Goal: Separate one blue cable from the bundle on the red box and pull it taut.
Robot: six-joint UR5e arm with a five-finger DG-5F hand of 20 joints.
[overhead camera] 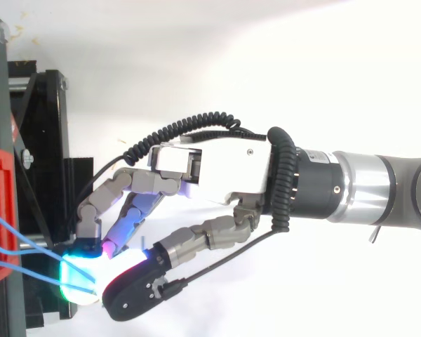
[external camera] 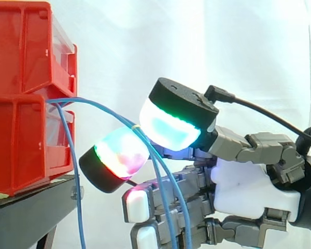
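Several thin blue cables (external camera: 101, 108) leave the gap between the stacked red bins (external camera: 20, 150) and arch out to the right. Two of them, joined by a small yellow tie (external camera: 136, 126), pass between my hand's cyan-green thumb pad (external camera: 168, 127) and a green-magenta fingertip pad (external camera: 122, 155), then drop in front of the lower fingers. Another blue cable (external camera: 70, 150) hangs straight down beside the stand, free of the hand. My hand (external camera: 243, 187) reaches in from the right and pinches the cables. From above, the cables (overhead camera: 21, 246) run from the red bin (overhead camera: 0, 210) to the glowing pads (overhead camera: 77, 277).
The red bins stand on a black stand (external camera: 31, 212) at the left, with its frame (overhead camera: 42, 175) just beyond the fingertips. A white curtain is behind. Open space lies to the right and below the hand.
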